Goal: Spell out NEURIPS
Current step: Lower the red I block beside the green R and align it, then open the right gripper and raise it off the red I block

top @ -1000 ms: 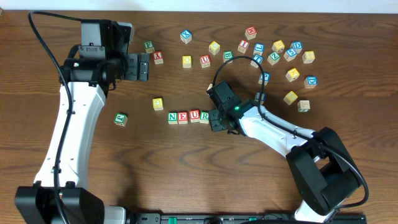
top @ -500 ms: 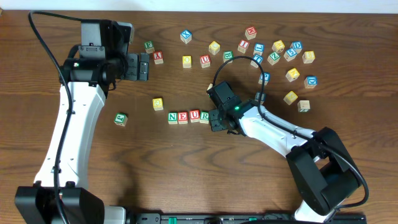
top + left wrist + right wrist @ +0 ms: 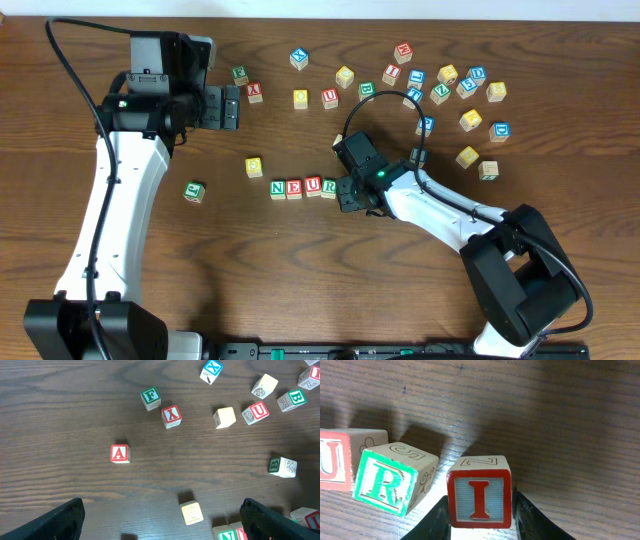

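On the table a row of cubes reads N (image 3: 278,187), E (image 3: 294,187), U (image 3: 312,186), R (image 3: 328,186). My right gripper (image 3: 347,193) sits at the row's right end. In the right wrist view it (image 3: 480,517) is shut on a red I cube (image 3: 480,491), one finger (image 3: 437,520) pressed against each side. The I cube stands just right of the green R (image 3: 385,482), which is turned slightly askew, and the red U (image 3: 332,460) lies beyond it. My left gripper (image 3: 230,107) hovers at the back left, open (image 3: 162,527) and holding nothing.
Several loose cubes lie scattered along the back right (image 3: 440,85). A yellow cube (image 3: 254,166) sits just behind the row's left end, and a green cube (image 3: 194,191) lies to the left. Under the left wrist are a red A (image 3: 119,453), a green F (image 3: 150,398) and a red X (image 3: 171,416).
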